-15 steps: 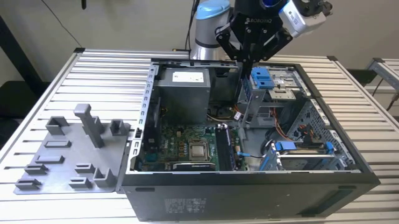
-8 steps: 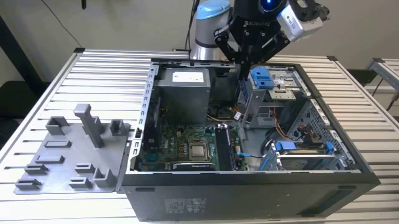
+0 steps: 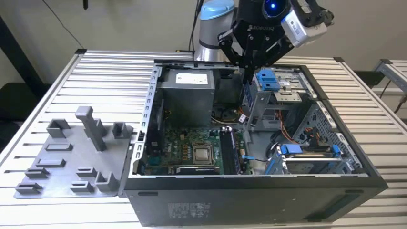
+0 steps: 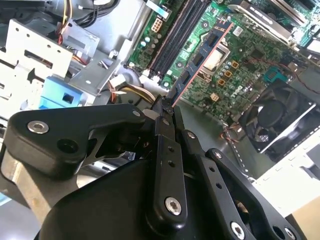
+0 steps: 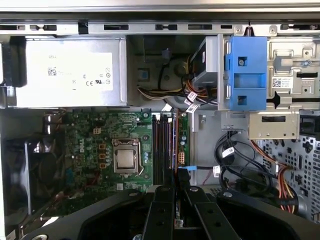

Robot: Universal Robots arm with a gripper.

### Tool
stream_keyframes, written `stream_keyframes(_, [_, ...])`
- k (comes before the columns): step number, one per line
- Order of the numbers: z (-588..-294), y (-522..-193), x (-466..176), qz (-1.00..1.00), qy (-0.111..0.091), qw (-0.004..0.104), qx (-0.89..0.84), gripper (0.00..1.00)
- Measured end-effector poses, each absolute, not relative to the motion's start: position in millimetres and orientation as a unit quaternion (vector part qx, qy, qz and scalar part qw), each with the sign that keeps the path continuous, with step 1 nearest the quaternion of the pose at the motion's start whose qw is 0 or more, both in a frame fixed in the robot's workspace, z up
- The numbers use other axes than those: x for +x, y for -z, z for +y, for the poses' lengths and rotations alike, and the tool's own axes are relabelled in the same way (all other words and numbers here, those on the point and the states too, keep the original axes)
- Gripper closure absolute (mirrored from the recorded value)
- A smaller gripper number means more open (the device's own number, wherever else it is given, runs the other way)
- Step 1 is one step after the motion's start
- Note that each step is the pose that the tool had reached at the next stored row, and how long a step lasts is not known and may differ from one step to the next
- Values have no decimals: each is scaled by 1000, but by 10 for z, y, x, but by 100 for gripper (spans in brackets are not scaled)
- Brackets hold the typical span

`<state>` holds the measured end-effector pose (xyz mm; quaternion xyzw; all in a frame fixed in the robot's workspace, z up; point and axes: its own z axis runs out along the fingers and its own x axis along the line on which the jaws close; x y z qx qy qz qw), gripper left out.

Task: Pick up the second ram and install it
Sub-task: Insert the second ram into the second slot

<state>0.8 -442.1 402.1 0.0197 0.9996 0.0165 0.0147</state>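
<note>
While pinched between the pressed-together fingers of the gripper (image 4: 167, 106), the second ram (image 4: 200, 60) hangs over the motherboard (image 4: 240, 75); in the exterior view it sits at 1 o'clock from the processor socket (image 3: 202, 153); the first wrist view presents it edge-on, a thin line beside the memory slots (image 5: 162, 147); the power supply (image 5: 30, 75) carries 1 white label (image 5: 80, 72), its small print hard to make out.
</note>
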Motion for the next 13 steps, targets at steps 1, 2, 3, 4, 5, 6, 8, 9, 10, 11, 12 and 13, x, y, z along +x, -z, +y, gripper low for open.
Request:
stream_keyframes(1, [-4421, -4018, 8, 1000, -16, 15, 20, 86])
stream_keyframes(2, [-4422, -4016, 8, 1000, -17, 15, 20, 86])
stream_keyframes(3, [-4422, -4010, 8, 1000, -17, 15, 20, 86])
stream_keyframes(4, [-4422, -4005, 8, 1000, -17, 15, 20, 86])
stream_keyframes(5, [-4422, -3997, 8, 1000, -17, 15, 20, 86])
stream_keyframes(6, [-4422, -3989, 8, 1000, -17, 15, 20, 86])
stream_keyframes(8, [-4422, -3969, 8, 1000, -17, 15, 20, 86])
stream_keyframes(9, [-4422, -3956, 8, 1000, -17, 15, 20, 86])
stream_keyframes(10, [-4421, -3945, 8, 1000, -17, 15, 20, 86])
stream_keyframes(11, [-4422, -3935, 8, 1000, -17, 15, 20, 86])
stream_keyframes(12, [-4422, -3925, 8, 1000, -17, 15, 20, 86])
stream_keyframes(13, [-4422, -3915, 8, 1000, -17, 15, 20, 86])
